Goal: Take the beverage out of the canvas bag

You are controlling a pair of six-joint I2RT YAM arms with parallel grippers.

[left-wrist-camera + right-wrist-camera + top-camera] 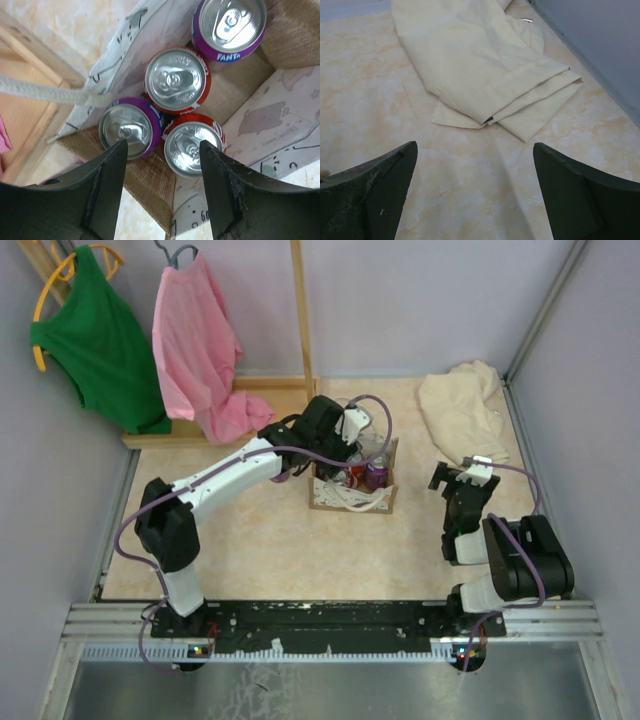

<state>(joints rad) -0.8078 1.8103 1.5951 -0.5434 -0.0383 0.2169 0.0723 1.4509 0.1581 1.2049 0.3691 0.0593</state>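
Inside the canvas bag (280,117) stand four beverage cans (176,80), two purple and two red. Just above the bag's mouth hangs the left claw (162,145), fingers apart, gripping nothing. Well right of the bag, the right claw (475,150) gapes wide over the bench (470,195), near a cream cloth (470,60).

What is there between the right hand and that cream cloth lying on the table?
Nothing: only bare tabletop lies between the right hand and the cream cloth, as the right wrist view shows.
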